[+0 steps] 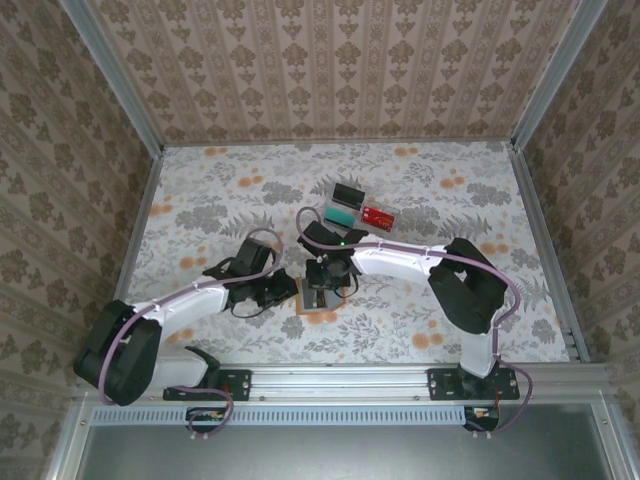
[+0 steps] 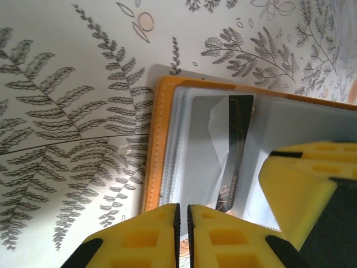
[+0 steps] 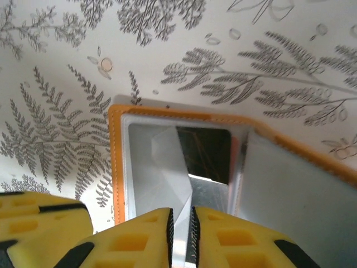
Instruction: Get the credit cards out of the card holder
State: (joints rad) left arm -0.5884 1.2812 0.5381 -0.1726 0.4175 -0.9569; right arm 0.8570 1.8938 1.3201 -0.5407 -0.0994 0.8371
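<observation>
Leaves one dark card (image 3: pixel 206 153) in card holder (image 3: pixel 114 162), three credit cards (image 1: pixel 378 216) out; left tool (image 2: pixel 183 223) together, right tool (image 3: pixel 182 229) slightly open over pocket (image 3: pixel 167 162).

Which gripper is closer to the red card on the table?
Right. The right gripper is at the card holder, well short of the red card; the left gripper sits farther left.
</observation>
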